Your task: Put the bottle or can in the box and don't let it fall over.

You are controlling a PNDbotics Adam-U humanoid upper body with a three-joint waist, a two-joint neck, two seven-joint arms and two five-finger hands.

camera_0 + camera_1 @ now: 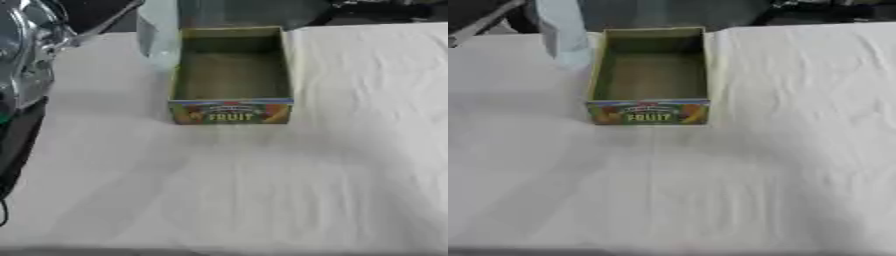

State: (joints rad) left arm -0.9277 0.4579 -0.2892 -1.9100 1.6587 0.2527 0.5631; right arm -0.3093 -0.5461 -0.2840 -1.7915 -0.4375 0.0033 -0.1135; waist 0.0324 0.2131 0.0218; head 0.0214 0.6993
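A pale, see-through bottle (562,31) is held in the air by my left gripper, seen against the far left corner of the box. Its top is cut off by the view's upper edge. The box (231,113) is an open cardboard tray with a coloured front panel reading FRUIT. Nothing shows inside it, only its brown floor. A silver and black part of my left arm (26,55) shows at the left edge of the left eye view. Neither hand appears in either view.
The table wears a wrinkled white cloth (262,190) that spreads wide in front of and to the right of the box. Dark equipment (815,10) lies beyond the far edge. A thin grey bar (105,22) slants past the far left corner.
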